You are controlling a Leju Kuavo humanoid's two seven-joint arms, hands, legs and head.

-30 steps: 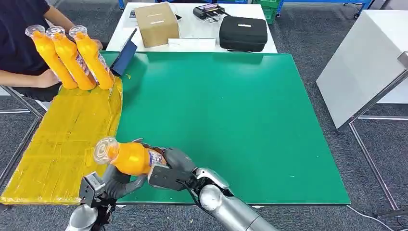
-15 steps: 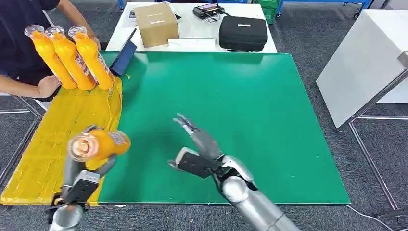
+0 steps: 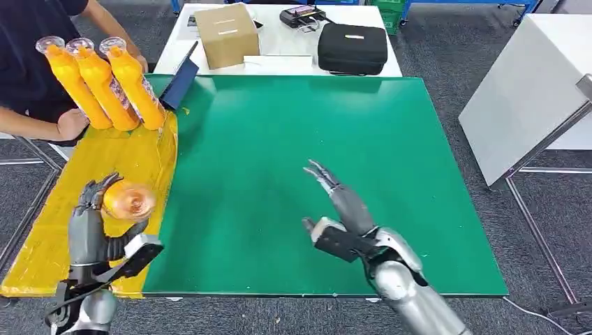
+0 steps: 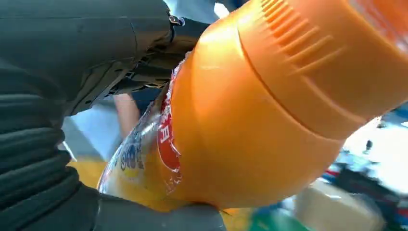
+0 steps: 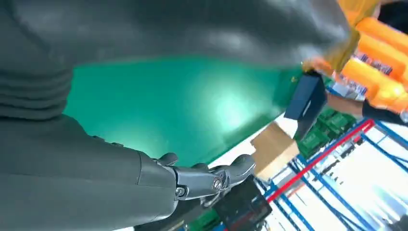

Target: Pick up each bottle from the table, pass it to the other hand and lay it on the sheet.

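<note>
My left hand (image 3: 94,227) grips an orange juice bottle (image 3: 128,201) above the near part of the yellow sheet (image 3: 84,209); the bottle's end faces the camera. In the left wrist view the bottle (image 4: 269,106) sits close up with dark fingers (image 4: 96,53) wrapped around it. My right hand (image 3: 342,216) hovers over the green table (image 3: 314,139) near its front edge, fingers spread and holding nothing; its fingers (image 5: 207,178) stand apart in the right wrist view. Three more orange bottles (image 3: 105,84) stand side by side at the sheet's far end.
A person (image 3: 35,63) stands at the far left with a hand (image 3: 70,124) on the sheet beside the three bottles. Behind the green table, a white table carries a cardboard box (image 3: 227,35) and a black case (image 3: 352,47). A blue tablet (image 3: 180,82) leans at the far left corner.
My left hand has carried the bottle leftward over the yellow sheet. My right hand has released it and drawn away to the right over the green table, fingers spread.
</note>
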